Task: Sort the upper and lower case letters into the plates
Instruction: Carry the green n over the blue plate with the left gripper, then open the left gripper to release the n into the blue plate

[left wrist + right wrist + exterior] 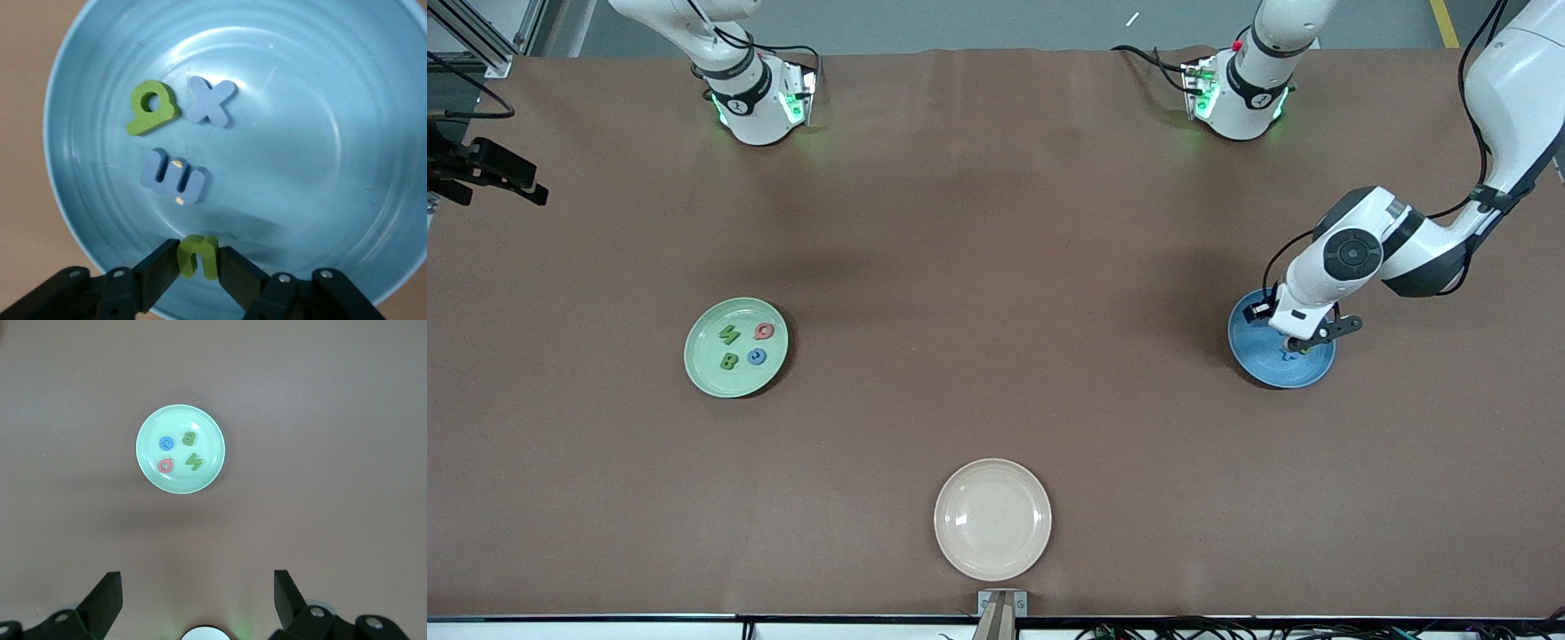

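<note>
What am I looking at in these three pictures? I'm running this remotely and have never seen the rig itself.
Two robot arms stand at a brown table. The big picture looks down from a high camera facing them. The other two come from cameras on each arm's wrist.

The left tool hangs low over the blue plate at the left arm's end of the table, opening around a small green letter. Three more letters lie in that plate: a green one and two blue ones.

The right tool is open, holds nothing and waits high up, looking down on the pale green plate. That plate holds four letters: two green, one red and one blue.

The cream plate, nearest the front camera, has nothing on it.
</note>
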### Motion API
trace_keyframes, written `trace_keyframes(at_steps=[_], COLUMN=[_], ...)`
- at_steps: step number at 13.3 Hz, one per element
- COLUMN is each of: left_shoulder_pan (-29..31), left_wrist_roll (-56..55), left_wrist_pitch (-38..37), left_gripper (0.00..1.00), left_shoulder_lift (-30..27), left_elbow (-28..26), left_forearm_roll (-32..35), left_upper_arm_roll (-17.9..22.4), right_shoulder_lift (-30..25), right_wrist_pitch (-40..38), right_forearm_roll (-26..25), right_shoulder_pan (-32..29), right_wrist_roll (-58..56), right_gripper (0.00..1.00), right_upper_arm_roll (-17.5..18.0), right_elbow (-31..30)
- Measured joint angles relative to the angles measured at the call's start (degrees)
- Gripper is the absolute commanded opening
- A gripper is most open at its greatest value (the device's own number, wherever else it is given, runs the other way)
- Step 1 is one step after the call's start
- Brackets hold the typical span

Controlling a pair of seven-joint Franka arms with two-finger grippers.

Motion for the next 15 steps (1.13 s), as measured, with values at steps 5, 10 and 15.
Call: trace_keyframes(at_steps=[5,10,15], left_shoulder_pan=[-0.1,0.14,0.52], left_wrist_roll=[0.0,-0.51,-0.52], left_wrist_pitch=[0.34,0.59,-3.09], left_gripper=[1.0,1.0,1.0], left_shoulder_lift=[0.01,-0.13,-0.25], left_elbow=[0.28,5.07,10.98], left_forearm_roll=[0.01,-6.45,-11.1], left_upper_arm_roll=[0.05,-5.49,-10.34], right_shoulder_lift=[0.05,1.88,2.29], right_wrist_pitch=[1.61,1.9,1.84], right_forearm_roll=[-0.03,-0.42,-1.57], right_shoulder_pan=[0.01,0.03,0.4], right_wrist_roll=[0.0,0.0,-0.02], right_gripper=[1.0,1.0,1.0], right_upper_arm_roll=[0.12,0.37,0.67], right_elbow=[-0.07,2.38,2.47])
